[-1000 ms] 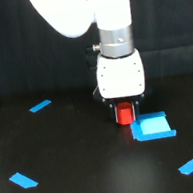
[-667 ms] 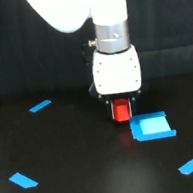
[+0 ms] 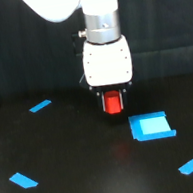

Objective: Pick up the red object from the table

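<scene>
Claw (image 3: pixel 113 103) clenched on the red object (image 3: pixel 113 103), one dark finger down each side of it, just under the white wrist housing (image 3: pixel 107 64). Red object held clear of the table (image 3: pixel 85 167), slightly above it, with a faint reddish glow on the dark surface just below and nearer. Above the housing, a grey metal collar, then the white arm (image 3: pixel 77 1) rising out of the top of the exterior view.

Just right of and nearer than the claw, apart from it: a blue square piece (image 3: pixel 151 127), flat on the table, its near edge a flat strip of darker blue tape. Farther left, toward the back of the table: a small blue strip (image 3: pixel 40 106), lying at a slant. Near left: another blue flat piece (image 3: pixel 23 180), also at a slant. Near right corner: a fourth blue piece (image 3: pixel 192 165), elongated with angled ends. All four well apart from one another.

Table matte black with a soft sheen, wide, filling the lower half of the view. Far edge of the surface meeting a dark backdrop (image 3: pixel 21 50), near black with a faint bluish cast and soft vertical folds like cloth. Nothing else of the room discernible behind it.
</scene>
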